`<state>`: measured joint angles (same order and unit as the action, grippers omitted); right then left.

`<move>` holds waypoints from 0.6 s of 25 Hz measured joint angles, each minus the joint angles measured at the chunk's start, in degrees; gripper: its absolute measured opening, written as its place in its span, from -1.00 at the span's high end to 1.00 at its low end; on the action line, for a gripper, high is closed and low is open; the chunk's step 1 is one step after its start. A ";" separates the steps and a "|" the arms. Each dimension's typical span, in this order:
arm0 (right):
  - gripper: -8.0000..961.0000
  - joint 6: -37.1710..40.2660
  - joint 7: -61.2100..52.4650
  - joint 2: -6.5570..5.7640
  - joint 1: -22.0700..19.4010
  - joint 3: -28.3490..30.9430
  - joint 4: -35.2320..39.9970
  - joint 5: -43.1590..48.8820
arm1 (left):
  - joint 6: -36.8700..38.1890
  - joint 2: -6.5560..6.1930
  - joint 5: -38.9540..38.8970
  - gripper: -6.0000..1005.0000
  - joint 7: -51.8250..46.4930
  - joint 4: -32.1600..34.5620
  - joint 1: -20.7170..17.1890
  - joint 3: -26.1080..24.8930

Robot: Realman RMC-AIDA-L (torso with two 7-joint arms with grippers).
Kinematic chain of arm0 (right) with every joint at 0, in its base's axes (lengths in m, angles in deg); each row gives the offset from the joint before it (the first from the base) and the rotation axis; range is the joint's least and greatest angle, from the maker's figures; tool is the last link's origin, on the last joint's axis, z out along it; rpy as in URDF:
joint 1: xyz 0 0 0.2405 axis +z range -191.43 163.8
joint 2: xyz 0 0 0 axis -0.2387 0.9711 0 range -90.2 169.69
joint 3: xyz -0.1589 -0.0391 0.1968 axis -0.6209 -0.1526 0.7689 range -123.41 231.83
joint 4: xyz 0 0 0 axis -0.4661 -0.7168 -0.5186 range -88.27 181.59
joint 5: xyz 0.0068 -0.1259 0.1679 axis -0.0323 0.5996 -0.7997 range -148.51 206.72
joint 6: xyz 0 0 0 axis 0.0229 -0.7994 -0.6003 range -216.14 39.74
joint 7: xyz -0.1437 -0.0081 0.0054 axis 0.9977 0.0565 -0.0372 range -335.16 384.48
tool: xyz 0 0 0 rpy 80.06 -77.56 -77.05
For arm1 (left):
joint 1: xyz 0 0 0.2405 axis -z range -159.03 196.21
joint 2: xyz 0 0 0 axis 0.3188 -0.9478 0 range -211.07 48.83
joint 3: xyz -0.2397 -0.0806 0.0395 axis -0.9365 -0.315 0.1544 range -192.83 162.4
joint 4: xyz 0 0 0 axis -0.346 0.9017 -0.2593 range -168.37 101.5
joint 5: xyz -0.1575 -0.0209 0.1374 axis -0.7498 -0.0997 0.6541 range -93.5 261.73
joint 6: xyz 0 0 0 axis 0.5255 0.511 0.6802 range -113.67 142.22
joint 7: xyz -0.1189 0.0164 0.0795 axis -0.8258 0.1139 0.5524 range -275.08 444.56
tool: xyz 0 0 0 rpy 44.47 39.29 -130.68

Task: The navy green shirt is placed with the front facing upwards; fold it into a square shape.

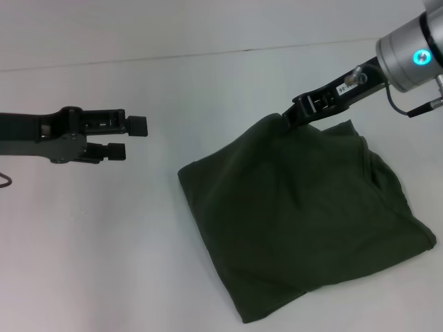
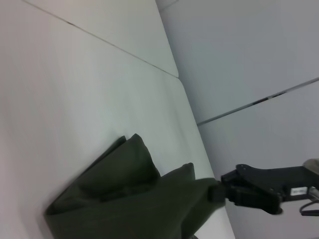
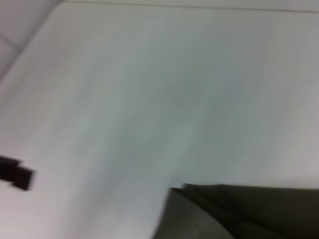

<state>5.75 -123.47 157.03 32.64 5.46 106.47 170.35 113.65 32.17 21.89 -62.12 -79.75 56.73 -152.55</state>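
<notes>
Your right tool (image 1: 292, 116) is pinched closed on the far edge of the navy green shirt (image 1: 304, 214), folded on the surface (image 1: 104, 249). Your left tool (image 1: 128, 137) hovers parted, empty, well left of the shirt.

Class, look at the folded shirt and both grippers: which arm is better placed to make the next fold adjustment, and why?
Probably right: the right gripper pinches the navy green shirt at its far corner, while the left gripper hangs open, apart from it.
</notes>
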 joint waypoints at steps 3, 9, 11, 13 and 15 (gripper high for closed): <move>0.76 -2.70 -1.52 -0.09 -0.19 -0.37 -1.54 1.53 | -0.05 -0.01 0.00 -0.92 0.00 0.00 -0.26 -0.04; 0.69 -4.21 -1.85 -1.12 -0.61 0.74 -4.94 1.50 | 0.00 -0.05 -0.26 -0.92 0.00 0.00 -0.39 -0.04; 0.66 -4.17 -1.77 -1.35 -0.85 1.90 -4.93 1.38 | 0.00 -0.07 -0.26 -0.92 0.00 0.00 -0.39 -0.03; 0.63 -3.85 -1.53 -1.56 -1.12 3.31 -4.68 0.90 | -0.02 0.00 -0.21 -0.92 0.00 -0.01 -0.38 -0.03; 0.51 -3.12 -1.34 -1.99 -1.49 4.25 -4.57 0.15 | -0.03 0.05 -0.18 -0.92 0.00 -0.01 -0.38 -0.03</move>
<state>2.63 -124.81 155.04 31.15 9.71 101.90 170.50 113.61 32.22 21.71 -62.12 -79.75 56.35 -152.59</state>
